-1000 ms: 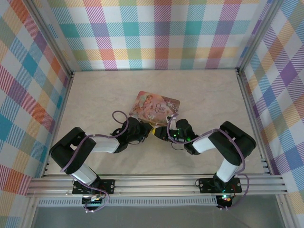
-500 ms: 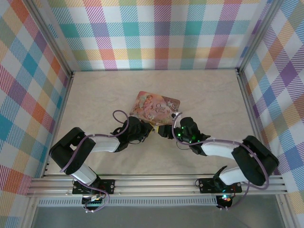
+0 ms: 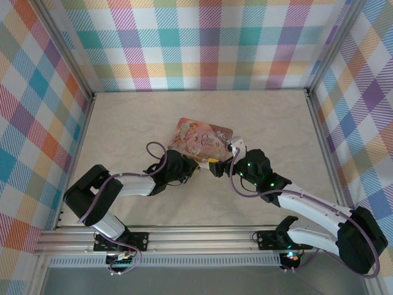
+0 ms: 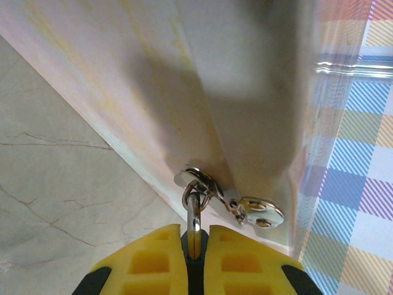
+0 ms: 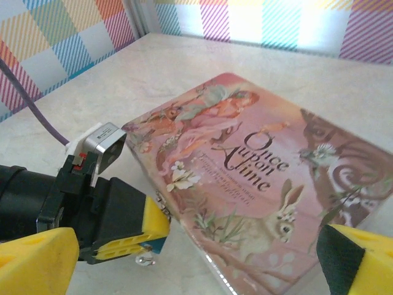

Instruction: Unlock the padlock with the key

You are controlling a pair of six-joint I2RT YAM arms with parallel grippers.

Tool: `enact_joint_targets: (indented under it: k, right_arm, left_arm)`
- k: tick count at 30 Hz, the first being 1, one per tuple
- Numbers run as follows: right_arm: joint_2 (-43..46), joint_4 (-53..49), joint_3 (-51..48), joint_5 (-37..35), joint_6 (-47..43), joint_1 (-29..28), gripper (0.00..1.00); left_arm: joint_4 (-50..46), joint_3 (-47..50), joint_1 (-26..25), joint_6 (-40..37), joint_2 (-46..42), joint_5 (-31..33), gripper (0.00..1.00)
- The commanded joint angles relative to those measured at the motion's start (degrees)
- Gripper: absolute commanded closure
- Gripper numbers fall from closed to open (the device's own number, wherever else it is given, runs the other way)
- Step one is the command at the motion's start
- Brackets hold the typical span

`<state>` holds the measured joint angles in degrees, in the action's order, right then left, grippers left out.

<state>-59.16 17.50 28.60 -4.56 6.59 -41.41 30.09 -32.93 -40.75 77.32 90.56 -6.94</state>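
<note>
Pink tin [image 3: 199,136]: lies flat on the marble-look table [image 3: 123,129] with its near long side turned toward both arms, which puts the hasp [image 4: 245,209] within reach of the fingers.
Padlock [image 4: 194,215]: hangs at the middle of that near side, its thin silvery shackle hooked through the hasp's loop. In the right wrist view a sliver of blue body shows under the left pads.
Left gripper [image 4: 195,246]: clenched on the padlock, yellow pads pressed together with the shackle rising out of the seam — a hold that, I judge, braces the lock against twisting.
Right gripper [image 5: 199,270]: released, fingers spread wide with nothing between them, hovering just beside the tin's corner.
Key: cannot tell it from the small silvery bits by the left pads.
Step in hand: likely the key work — one arm braces, the other is free to act.
</note>
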Motion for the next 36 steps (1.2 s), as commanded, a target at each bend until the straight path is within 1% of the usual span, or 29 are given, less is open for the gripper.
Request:
enact_joint_targets:
  k: [1, 6, 10, 13, 18, 21, 26, 32, 36]
  right_arm:
    - [1.32, 1.56, -0.85, -1.86, -5.18, -0.34, 0.00]
    - [1.57, 2.11, -0.91, -3.47, -7.88, -0.36, 0.00]
    - [2.20, 2.09, -1.14, -4.33, -12.74, -0.34, 0.00]
    - [2.47, -0.35, -0.45, -3.52, -17.82, -0.38, 0.00]
    - [2.47, -4.46, 0.04, -4.98, -24.34, -1.12, 0.00]
    - [2.39, -4.61, -0.92, -6.48, -29.31, -2.81, 0.00]
    - [0.46, -1.63, -3.66, -9.20, -36.80, -7.25, 0.00]
    - [-5.26, 3.99, -5.92, -13.77, -45.29, -13.07, 0.00]
    - [-10.28, 5.42, -5.42, -15.48, -48.46, -15.47, 0.00]
  left_arm:
    - [-2.38, -0.91, -0.95, -0.15, -1.00, -0.21, 1.00]
    - [-2.30, -1.08, -1.07, -0.16, -1.01, -0.77, 1.00]
    - [-2.37, -1.08, -1.16, -0.13, -1.27, -1.00, 1.00]
    - [-2.47, -1.09, -1.15, 0.25, -1.36, -0.98, 1.00]
    - [-2.81, -0.91, -1.16, 1.73, -1.87, -0.31, 1.00]
    - [-3.42, -0.91, -1.16, 2.11, -2.36, -0.01, 1.00]
    - [-4.13, -1.39, -1.17, 2.30, -2.67, -0.23, 1.00]
    - [-4.60, -1.78, -1.12, 2.31, -2.56, -0.53, 1.00]
    - [-4.74, -1.90, -1.10, 2.31, -2.59, -0.62, 1.00]
